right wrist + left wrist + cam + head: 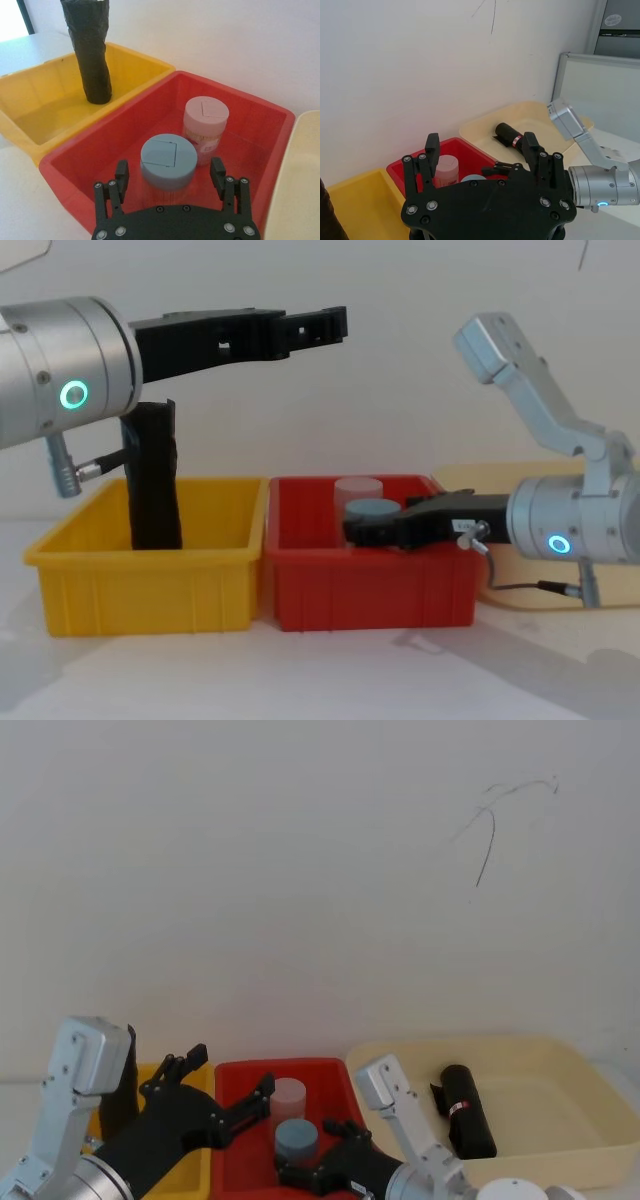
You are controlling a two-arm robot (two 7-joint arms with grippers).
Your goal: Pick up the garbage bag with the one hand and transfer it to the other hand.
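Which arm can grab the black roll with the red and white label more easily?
Probably the right. The garbage bag lies in the cream tray on the robot's right. The open right tool hangs low over the red bin beside it. The open left tool is higher and farther off.

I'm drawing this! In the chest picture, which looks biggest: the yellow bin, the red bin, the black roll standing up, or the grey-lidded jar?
1. Yellow plastic bin and red plastic bin: they look alike, so no ranking between them.
2. Plain black roll standing upright in the yellow bin.
3. Grey-lidded jar, partly hidden by the red bin's wall.
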